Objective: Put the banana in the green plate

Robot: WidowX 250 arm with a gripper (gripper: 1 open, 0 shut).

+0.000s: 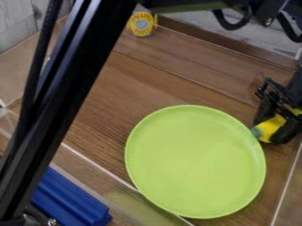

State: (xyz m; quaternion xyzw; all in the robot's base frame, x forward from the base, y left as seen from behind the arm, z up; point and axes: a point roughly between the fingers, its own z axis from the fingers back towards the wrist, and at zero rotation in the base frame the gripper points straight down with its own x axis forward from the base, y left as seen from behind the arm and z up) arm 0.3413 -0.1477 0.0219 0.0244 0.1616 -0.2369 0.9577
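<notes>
The green plate (195,161), large, round and lime-green, lies flat on the wooden table at the lower middle. At its right edge my black gripper (274,124) points down and is shut on the banana (274,130), a small yellow piece with a greenish end showing between the fingers. Most of the banana is hidden by the fingers. The banana sits just outside the plate's rim, low by the table.
A yellow-labelled can (143,24) stands at the back. A dark arm link (65,97) crosses the left of the view diagonally. A blue block (65,203) lies at the lower left. Bare wood lies between the can and the plate.
</notes>
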